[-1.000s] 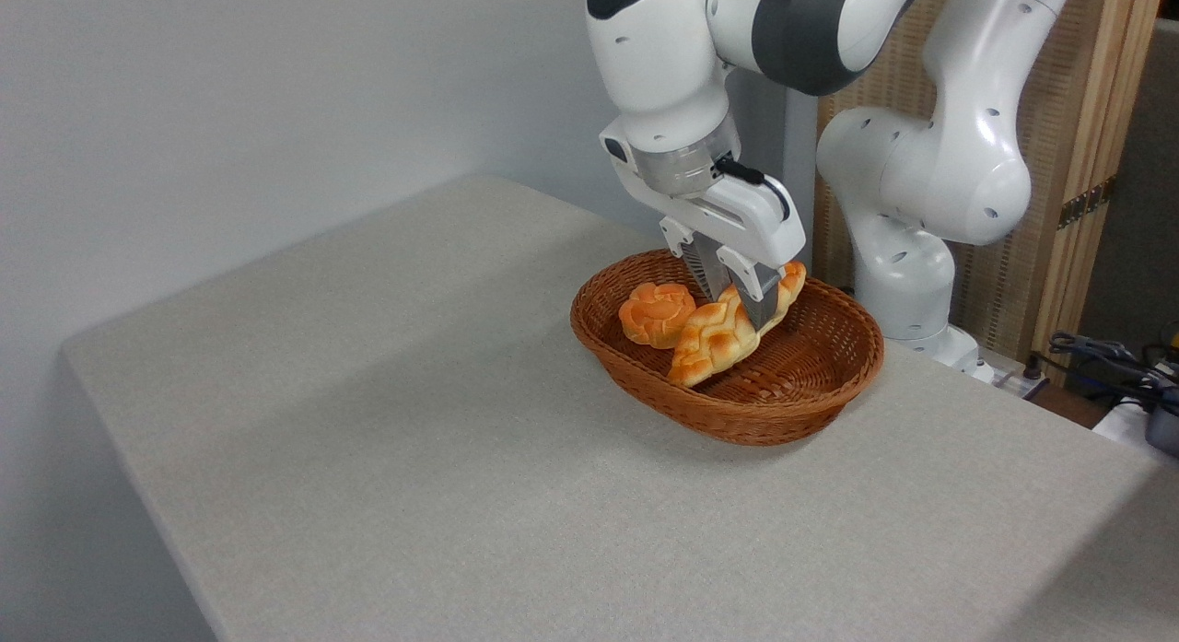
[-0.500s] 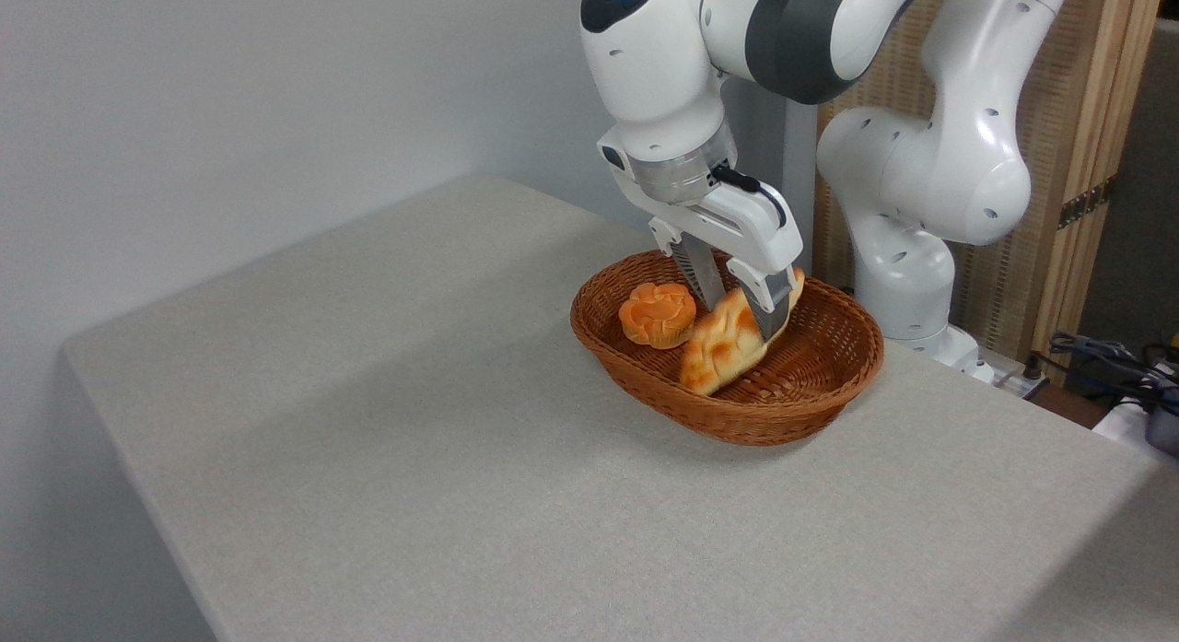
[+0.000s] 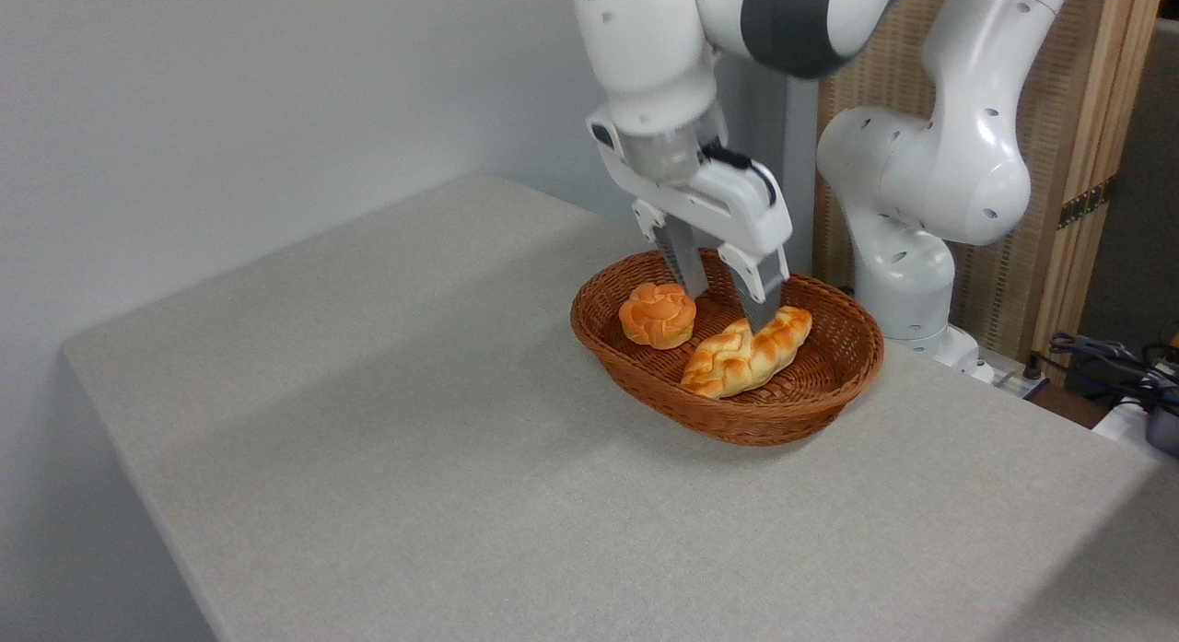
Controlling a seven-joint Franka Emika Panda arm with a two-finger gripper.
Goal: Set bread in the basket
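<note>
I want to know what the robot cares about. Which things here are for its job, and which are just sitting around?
For the job:
braided loaf, lying in the basket
basket
claw, open above the loaf

Just sitting around:
round bun, in the basket too
cables at the right edge

The basket (image 3: 728,419) is woven wicker, reddish-brown and ribbed all round its wall. In it the bread (image 3: 748,353) has a glossy, golden braided crust, and at its nine o'clock the bun (image 3: 657,314) looks smoother and more orange, with a slight sheen. The table (image 3: 387,421) is matt grey with a fine grainy, speckled surface. The arm (image 3: 921,163) is shiny white plastic with a dark grey band, and the gripper (image 3: 729,310) has dull grey fingers. At three o'clock stands a panel (image 3: 1059,117) of pale wood and woven cane.
</note>
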